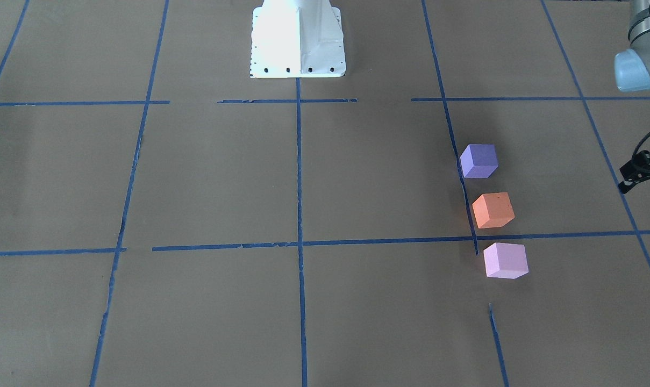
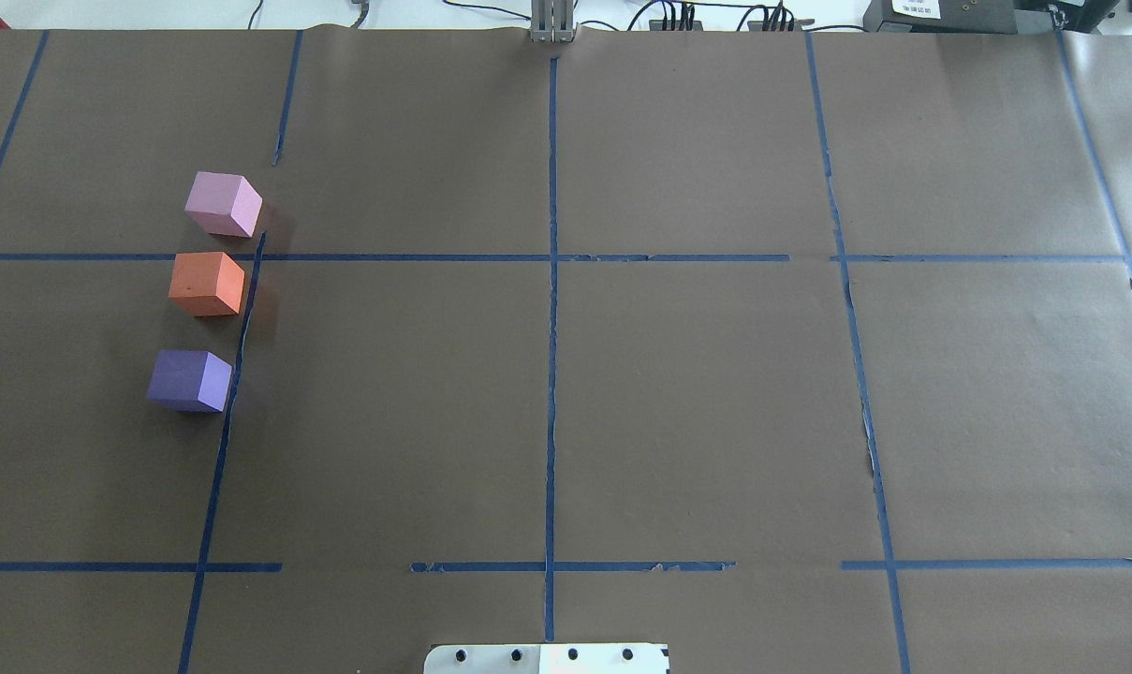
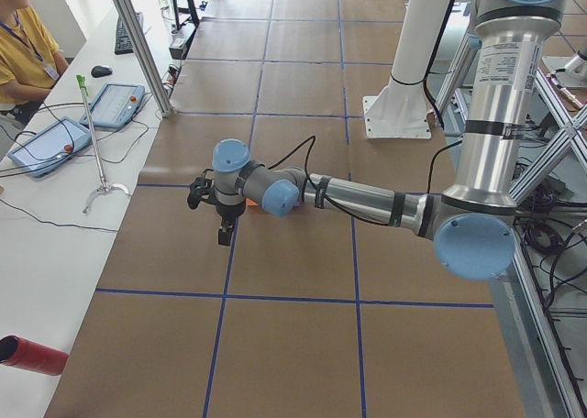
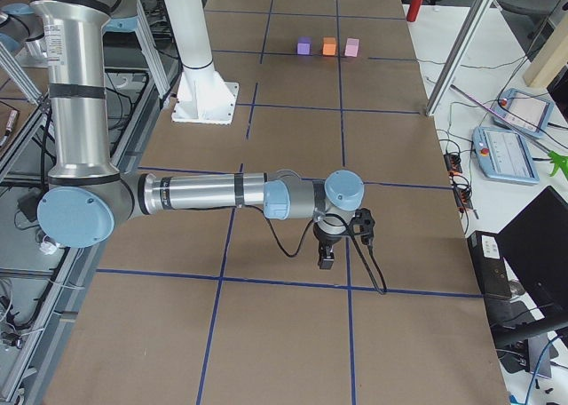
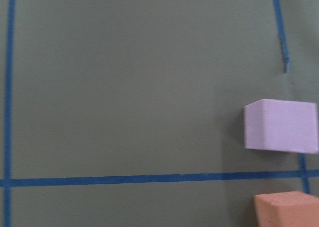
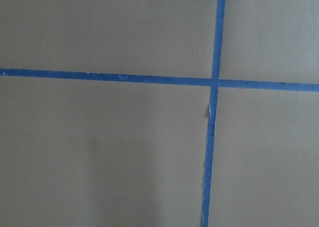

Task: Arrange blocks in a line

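Observation:
Three blocks stand in a row on the brown table, apart from each other: the violet-blue block (image 1: 479,160), the orange block (image 1: 493,210) and the pale pink block (image 1: 505,260). They also show in the overhead view as pink (image 2: 223,203), orange (image 2: 207,283) and violet-blue (image 2: 189,380). The left wrist view shows the pink block (image 5: 280,125) and the orange block's top (image 5: 286,209). My left gripper (image 3: 223,235) hangs above the table beside the row, holding nothing; only part of it shows at the front view's edge (image 1: 641,171). My right gripper (image 4: 327,256) hangs far from the blocks. Both are open.
The white robot base (image 1: 298,40) stands at the table's middle back edge. Blue tape lines (image 2: 551,281) grid the brown paper. An operator (image 3: 23,42) and control pendants (image 3: 115,106) are at the side bench, with a red cylinder (image 3: 32,354) near the table corner.

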{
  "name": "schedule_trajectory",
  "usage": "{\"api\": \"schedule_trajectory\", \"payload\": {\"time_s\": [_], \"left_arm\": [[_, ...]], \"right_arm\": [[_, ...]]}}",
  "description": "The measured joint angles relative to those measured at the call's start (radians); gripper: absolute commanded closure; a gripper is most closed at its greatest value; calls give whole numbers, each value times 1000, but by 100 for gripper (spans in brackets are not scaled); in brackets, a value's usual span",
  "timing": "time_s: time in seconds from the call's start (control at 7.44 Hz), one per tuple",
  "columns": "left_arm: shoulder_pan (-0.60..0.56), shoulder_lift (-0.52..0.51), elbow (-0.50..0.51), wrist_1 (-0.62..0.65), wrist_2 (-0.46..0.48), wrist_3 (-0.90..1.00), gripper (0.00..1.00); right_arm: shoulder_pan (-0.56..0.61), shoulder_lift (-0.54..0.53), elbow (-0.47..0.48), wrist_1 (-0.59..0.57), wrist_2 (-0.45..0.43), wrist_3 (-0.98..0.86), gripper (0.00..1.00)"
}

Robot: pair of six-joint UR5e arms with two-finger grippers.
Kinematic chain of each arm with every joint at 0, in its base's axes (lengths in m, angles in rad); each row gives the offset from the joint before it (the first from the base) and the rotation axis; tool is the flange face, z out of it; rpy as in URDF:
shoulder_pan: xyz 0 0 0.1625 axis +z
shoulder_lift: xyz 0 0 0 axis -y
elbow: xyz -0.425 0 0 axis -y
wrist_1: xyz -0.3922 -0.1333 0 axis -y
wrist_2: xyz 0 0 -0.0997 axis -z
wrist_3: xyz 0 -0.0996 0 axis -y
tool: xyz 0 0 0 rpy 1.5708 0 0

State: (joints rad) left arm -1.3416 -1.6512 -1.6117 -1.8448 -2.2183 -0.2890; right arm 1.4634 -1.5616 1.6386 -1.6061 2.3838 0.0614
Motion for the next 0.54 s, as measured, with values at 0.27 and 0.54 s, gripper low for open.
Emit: {"api": "schedule_trajectory", "payload": {"time_s": [0.27, 0.54], "left_arm": [[-128, 56, 27, 49, 1, 228, 0], [-194, 87, 39, 57, 0, 280, 0]], "right_arm": [[0, 0, 0, 0, 0, 0, 0], [0, 0, 0, 0, 0, 0, 0]]}}
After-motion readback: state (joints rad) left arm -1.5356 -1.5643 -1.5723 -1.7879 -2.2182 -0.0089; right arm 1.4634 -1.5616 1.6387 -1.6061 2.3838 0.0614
